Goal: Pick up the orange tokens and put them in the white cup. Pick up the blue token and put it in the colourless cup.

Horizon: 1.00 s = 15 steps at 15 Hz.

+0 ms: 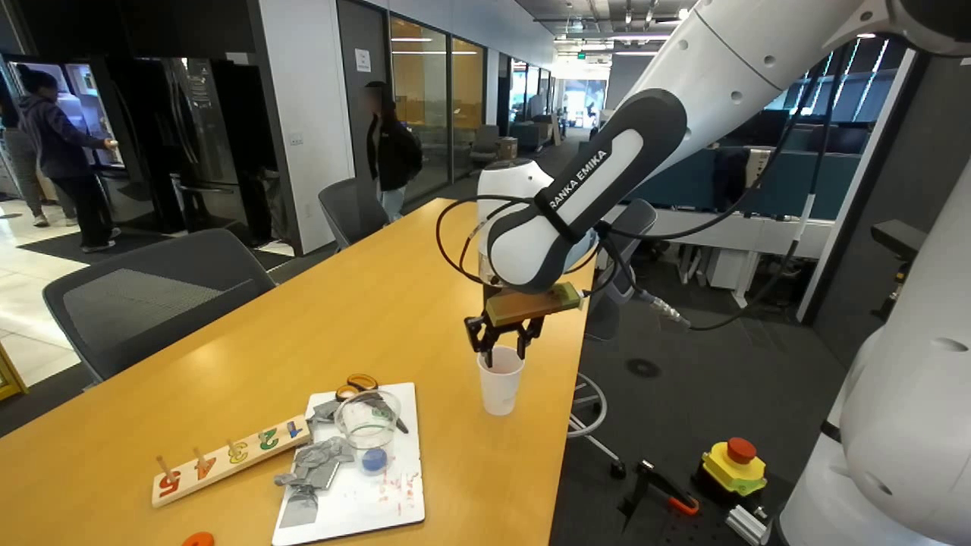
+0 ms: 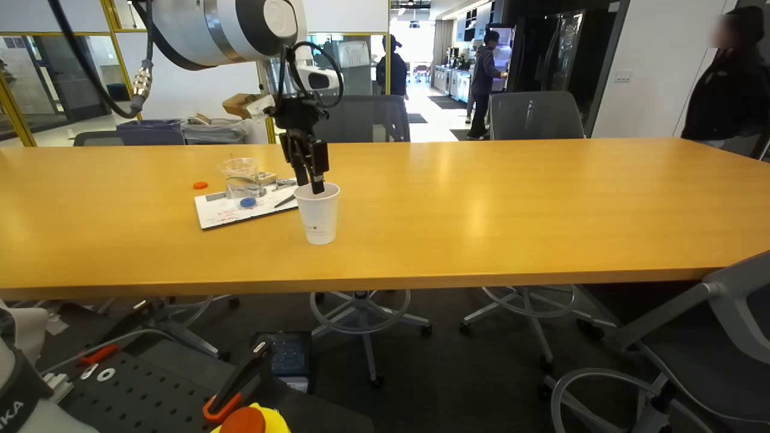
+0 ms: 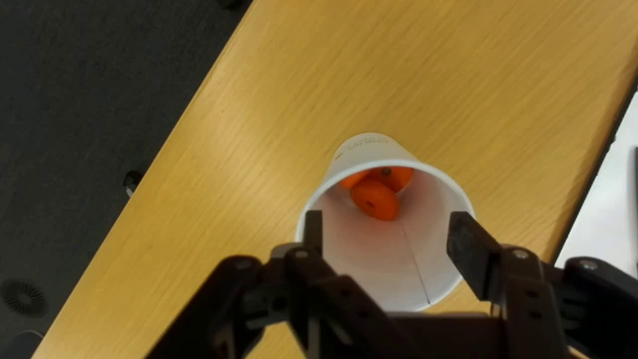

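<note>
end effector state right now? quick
End effector: open, holding nothing, at the mouth of the white cup.

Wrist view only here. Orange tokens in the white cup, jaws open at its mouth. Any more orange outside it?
Observer: Yes. An orange token lies on the table, off the white board; both exterior views show it.
Operator: And blue?
Observer: The blue token shows at the base of the colourless cup in both exterior views, apparently inside.
Operator: Anything beside that board?
Observer: A wooden number strip with upright pegs, one end at the board's edge in an exterior view.
</note>
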Tool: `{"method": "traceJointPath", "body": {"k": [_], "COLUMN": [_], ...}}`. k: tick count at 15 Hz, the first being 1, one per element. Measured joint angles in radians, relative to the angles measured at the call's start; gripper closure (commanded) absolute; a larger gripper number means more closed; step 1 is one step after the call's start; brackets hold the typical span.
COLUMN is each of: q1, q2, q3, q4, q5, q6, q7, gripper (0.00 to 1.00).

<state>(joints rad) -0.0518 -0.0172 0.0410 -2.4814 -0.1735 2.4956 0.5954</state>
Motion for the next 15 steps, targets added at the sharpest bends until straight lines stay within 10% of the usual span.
{"method": "traceJointPath", "body": {"k": [15], "q1": [0.217], "q2": [0.056], "q3": [0.148], "q4": [0.174], "q5": [0.082], "q6": [0.017], "q7": [-0.222], "gripper": [0.0]}}
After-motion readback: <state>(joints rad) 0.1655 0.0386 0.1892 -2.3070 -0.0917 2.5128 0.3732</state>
